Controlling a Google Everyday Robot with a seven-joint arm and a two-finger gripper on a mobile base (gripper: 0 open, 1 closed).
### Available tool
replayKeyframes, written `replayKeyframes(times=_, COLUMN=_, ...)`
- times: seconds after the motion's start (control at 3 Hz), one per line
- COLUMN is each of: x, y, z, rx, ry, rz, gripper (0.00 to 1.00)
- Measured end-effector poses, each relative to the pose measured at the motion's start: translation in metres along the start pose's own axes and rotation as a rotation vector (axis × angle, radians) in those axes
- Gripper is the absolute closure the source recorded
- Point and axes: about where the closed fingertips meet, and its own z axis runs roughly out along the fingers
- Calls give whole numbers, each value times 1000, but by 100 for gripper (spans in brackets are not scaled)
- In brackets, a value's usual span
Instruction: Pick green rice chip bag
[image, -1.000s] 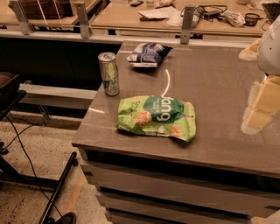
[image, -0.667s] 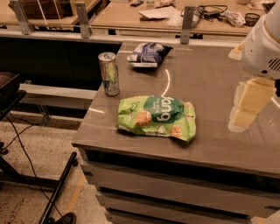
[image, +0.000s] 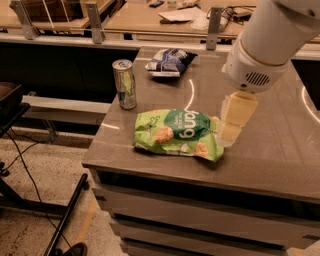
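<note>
The green rice chip bag (image: 177, 134) lies flat on the brown table (image: 270, 155), near its front left corner, white lettering facing up. My gripper (image: 231, 129) hangs from the white arm coming in from the upper right. Its pale fingers point down just beside the bag's right end, well above the table.
A silver and green drink can (image: 124, 83) stands upright at the table's left edge, behind the bag. A dark blue-and-white bag (image: 169, 61) lies at the back of the table. Desks with papers and cables run behind. Black stand legs and cables lie on the floor at left.
The arm has swung in from the right edge of the view toward the bag. The gripper now hangs beside the bag's right end. The bag, can and blue bag have not moved.
</note>
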Motion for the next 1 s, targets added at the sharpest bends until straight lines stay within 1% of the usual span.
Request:
replayKeyframes(times=0.33, x=-24, y=3, z=32, rx=-67, ry=-41, rz=-10, gripper=0)
replayKeyframes(times=0.67, x=-42, y=23, z=53, rx=-158, ry=-94, rz=-23, gripper=0)
replayKeyframes(times=1.0, x=-61, y=41, z=74, rx=-231, ry=-144, rz=-29, gripper=0)
